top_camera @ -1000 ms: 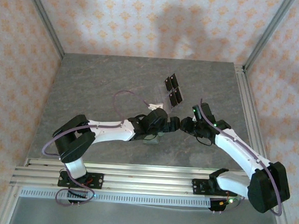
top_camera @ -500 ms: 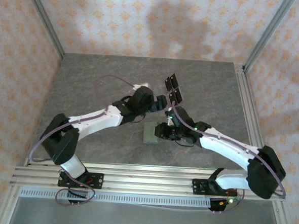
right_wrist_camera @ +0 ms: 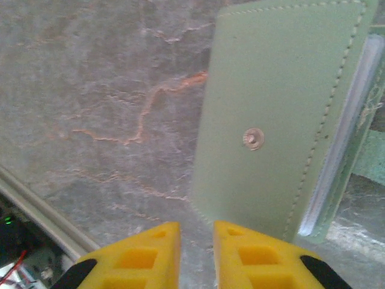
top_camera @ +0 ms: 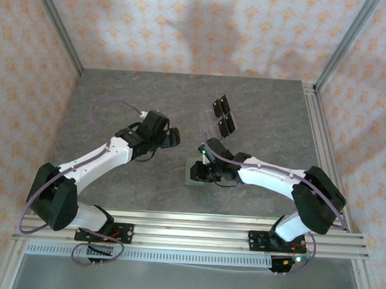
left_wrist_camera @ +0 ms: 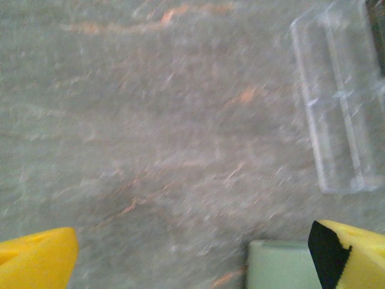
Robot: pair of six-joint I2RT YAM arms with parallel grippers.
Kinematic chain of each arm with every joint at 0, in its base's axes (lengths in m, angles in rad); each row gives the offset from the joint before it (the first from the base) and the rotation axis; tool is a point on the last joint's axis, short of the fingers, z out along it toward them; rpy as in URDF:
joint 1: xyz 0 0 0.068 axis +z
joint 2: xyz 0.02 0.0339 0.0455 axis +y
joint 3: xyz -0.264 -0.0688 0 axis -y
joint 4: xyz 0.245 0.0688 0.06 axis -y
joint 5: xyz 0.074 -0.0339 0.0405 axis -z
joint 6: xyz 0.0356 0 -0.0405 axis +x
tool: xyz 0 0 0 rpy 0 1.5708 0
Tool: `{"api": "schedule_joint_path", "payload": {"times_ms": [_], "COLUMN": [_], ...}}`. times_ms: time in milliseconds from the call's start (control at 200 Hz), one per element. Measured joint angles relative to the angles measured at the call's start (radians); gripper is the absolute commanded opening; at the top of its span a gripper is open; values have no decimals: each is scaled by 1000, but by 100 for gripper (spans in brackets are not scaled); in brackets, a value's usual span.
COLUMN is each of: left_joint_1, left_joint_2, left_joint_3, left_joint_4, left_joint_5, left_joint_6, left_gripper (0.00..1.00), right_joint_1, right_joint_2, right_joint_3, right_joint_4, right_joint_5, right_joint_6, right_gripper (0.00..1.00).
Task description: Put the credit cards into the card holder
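The card holder (right_wrist_camera: 274, 114), a sage-green wallet with a small metal snap, lies flat on the grey table. Its lower edge sits just ahead of my right gripper (right_wrist_camera: 197, 241), whose yellow fingers stand a narrow gap apart with only table between them. From above, that gripper (top_camera: 201, 170) hovers over the card holder (top_camera: 191, 175). Four black credit cards (top_camera: 220, 107) (top_camera: 227, 124) lie farther back. My left gripper (top_camera: 172, 138) is left of the wallet, wide open and empty (left_wrist_camera: 192, 241); a corner of the card holder (left_wrist_camera: 280, 265) shows by its right finger.
A clear acrylic stand (left_wrist_camera: 337, 102) lies on the table between the wallet and the black cards. Aluminium rails (top_camera: 318, 139) run along the table's right side and near edge. Patterned walls close in the back and sides.
My left arm has swung back and to the left, away from the wallet. My right gripper has moved left onto the wallet's near edge, and its fingers have drawn closer together.
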Motion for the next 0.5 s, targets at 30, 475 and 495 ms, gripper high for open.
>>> {"api": "schedule_joint_path", "payload": {"times_ms": [30,475,495], "left_joint_1": [-1,-116,-129], "left_joint_2": [-10,-151,-151], "left_joint_3": [-16,-245,-248], "left_joint_4": [-10,-25,-21], "left_joint_5": [5,93,93], "left_joint_6": [6,37,36], "left_gripper": [100,100,100], "right_joint_1": [0,-50,-51], "right_joint_2": [12,76,77], "right_joint_3": [0,-17,-18], "right_joint_4": [0,26,28], "right_joint_5": [5,37,37], "right_joint_6": [-3,-11,-11], "right_gripper": [18,14,14]}}
